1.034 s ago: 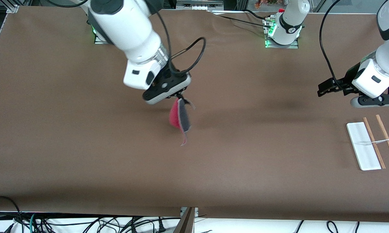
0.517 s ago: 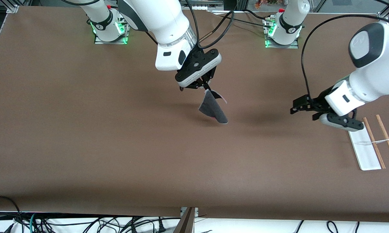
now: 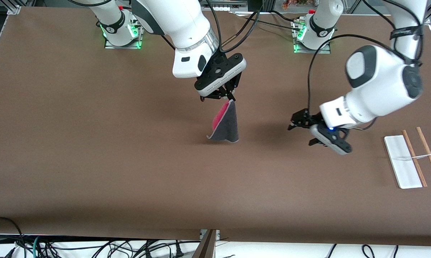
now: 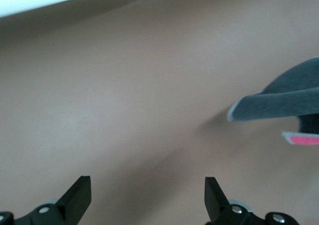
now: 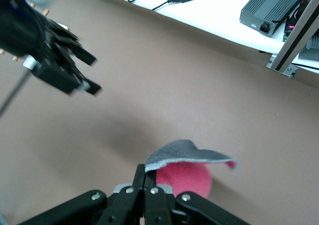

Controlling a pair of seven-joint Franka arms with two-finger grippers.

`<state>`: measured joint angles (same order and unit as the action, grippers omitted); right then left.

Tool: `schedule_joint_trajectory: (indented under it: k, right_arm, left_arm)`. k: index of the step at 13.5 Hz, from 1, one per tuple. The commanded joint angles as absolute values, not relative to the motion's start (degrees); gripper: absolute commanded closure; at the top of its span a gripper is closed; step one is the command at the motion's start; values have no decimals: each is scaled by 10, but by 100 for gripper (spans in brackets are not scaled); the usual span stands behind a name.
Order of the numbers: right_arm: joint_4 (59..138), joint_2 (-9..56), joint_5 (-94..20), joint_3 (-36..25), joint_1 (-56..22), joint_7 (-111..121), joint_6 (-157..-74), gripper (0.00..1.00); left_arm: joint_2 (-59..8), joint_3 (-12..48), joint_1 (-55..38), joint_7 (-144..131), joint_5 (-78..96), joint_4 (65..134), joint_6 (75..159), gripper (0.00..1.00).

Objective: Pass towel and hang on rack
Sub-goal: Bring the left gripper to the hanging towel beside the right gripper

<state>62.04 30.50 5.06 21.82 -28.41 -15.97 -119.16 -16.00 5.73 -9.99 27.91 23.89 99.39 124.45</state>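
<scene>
1. The right tool (image 3: 230, 96) hangs over the middle of the brown worktop (image 3: 93, 161), somewhat toward the edge where the arm bases stand. Its fingers are clamped together on the top corner of the towel (image 3: 225, 123).
2. The towel dangles from that pinch in the air, clear of the worktop. Its dark grey side faces mostly outward, and a strip of pink-red shows along one edge. The right wrist view shows the same pinch, with a grey flap folded over the pink-red face (image 5: 187, 172).
3. The left tool (image 3: 303, 132) is in the air beside the towel, toward the left arm's end of the worktop and apart from the cloth. Its fingers (image 4: 79, 197) are spread wide with nothing between them; in the left wrist view the towel (image 4: 279, 103) hangs ahead of them.
4. The rack (image 3: 403, 161) lies near the worktop's edge at the left arm's end. Its white base lies flat, with two wooden rods (image 3: 413, 157) and the thin silver crossbar (image 3: 421, 156) alongside. Neither tool touches it.
</scene>
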Motion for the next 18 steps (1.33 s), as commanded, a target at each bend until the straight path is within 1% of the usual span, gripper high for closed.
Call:
schedule_joint_trajectory:
  k: [1,7,11,18]
  right_arm:
    - [607,307,59,221,-288,-160,-1194,100]
    - [607,304,59,221,-288,-159,-1194,100]
    - [607,303,58,221,-287,-157,-1192,100]
    - [607,303,58,220,-286,-156,-1192,100]
  left_arm:
    - [-155,72,-121,351,255,1027,1292,0]
    - [-153,96,-169,364,255,1041,1302,0]
    - [-160,96,-206,365,250,1040,1343,0]
    - [-178,97,-226,366,247,1036,1397,0]
